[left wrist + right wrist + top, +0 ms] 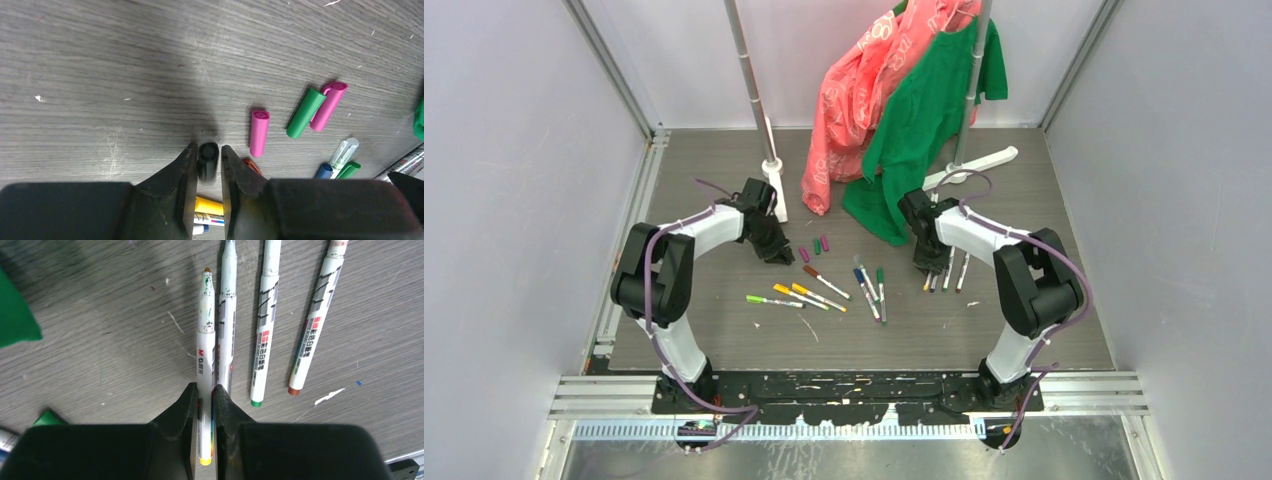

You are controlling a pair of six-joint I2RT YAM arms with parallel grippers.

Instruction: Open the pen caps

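A black pen cap point(208, 159) lies loose between the tips of my left gripper point(207, 150), whose jaws stand slightly open with a thin gap beside it. Loose caps lie to its right: one magenta point(259, 132), one green point(305, 112), another magenta point(328, 106). Capped pens point(819, 298) lie mid-table. My right gripper point(204, 388) is shut on an uncapped pen point(205, 347) with a yellow end. Three more uncapped pens point(263, 330) lie alongside it on the table. From above, the left gripper point(776, 252) and the right gripper point(927, 268) are both low over the table.
Two grey rack poles point(751, 80) rise at the back on white bases point(776, 190). A pink garment point(854, 90) and a green one point(919, 130) hang down to the table behind my right arm. Side walls close in the table.
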